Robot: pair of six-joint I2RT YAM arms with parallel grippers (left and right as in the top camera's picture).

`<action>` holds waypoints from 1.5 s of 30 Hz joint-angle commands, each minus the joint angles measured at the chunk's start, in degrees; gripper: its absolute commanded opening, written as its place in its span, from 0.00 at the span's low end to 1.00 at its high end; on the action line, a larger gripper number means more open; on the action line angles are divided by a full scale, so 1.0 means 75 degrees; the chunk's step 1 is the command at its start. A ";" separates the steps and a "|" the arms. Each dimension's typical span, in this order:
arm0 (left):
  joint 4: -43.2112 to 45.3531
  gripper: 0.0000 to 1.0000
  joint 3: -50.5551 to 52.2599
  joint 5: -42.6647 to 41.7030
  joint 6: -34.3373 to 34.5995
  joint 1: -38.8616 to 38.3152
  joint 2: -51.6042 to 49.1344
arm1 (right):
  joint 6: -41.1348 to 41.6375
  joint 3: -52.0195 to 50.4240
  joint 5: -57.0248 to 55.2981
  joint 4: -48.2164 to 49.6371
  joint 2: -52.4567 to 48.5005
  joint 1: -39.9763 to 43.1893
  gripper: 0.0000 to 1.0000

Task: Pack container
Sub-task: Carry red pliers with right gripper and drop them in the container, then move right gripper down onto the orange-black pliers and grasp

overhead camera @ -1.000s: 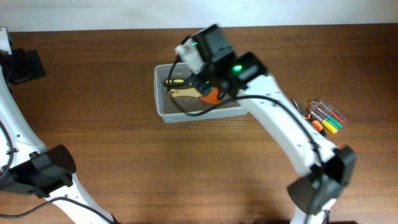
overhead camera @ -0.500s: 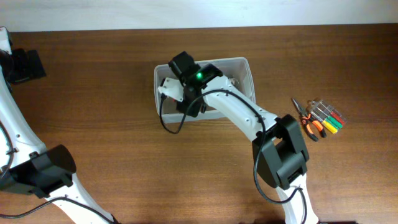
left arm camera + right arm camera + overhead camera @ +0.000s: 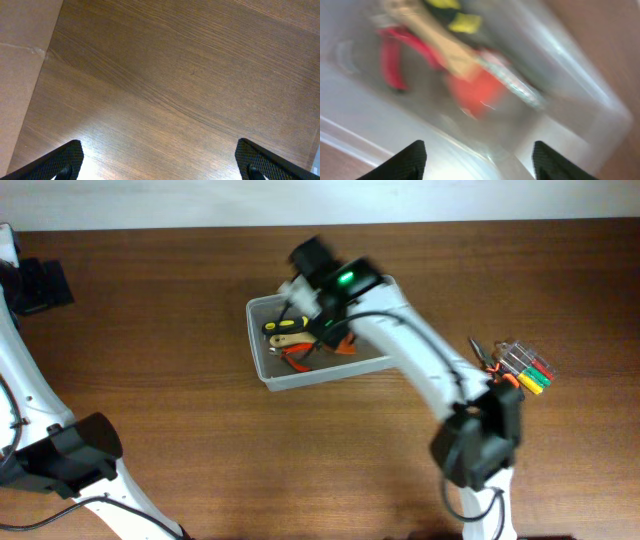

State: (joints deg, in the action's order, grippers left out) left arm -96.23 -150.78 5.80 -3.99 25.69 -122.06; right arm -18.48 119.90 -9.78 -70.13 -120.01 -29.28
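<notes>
The container (image 3: 300, 380), a clear shallow tub, sits at the middle back of the table. Inside lie a yellow-and-black handled tool (image 3: 283, 324), red-handled pliers (image 3: 297, 356) and a wooden-handled scraper with an orange blade (image 3: 346, 346). My right gripper (image 3: 318, 312) hovers over the tub's far side. In the blurred right wrist view my right gripper (image 3: 485, 165) is open above the near wall of the container (image 3: 395, 120), with nothing between its fingers; the red handles (image 3: 390, 55) and orange blade (image 3: 475, 92) lie beyond. My left gripper (image 3: 160, 167) is open over bare wood.
Orange-handled pliers (image 3: 497, 372) and a small clear case of coloured screwdriver bits (image 3: 526, 365) lie at the right of the table. The right arm's base (image 3: 480, 455) stands at the front right, the left arm's base (image 3: 65, 455) at the front left.
My right gripper has gone from shut to open while its arm swung about over the container. Red-handled pliers now show lying in the tub. The left arm has not moved.
</notes>
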 commanded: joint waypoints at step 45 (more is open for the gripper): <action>0.0017 0.99 -0.0015 -0.0061 0.0073 0.0035 -0.0076 | 0.0522 -0.5712 0.1212 0.1708 0.0685 0.5729 0.62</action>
State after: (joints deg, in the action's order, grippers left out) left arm -96.20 -150.78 5.78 -3.99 25.69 -122.06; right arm -14.22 78.08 0.01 -58.22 -115.04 13.32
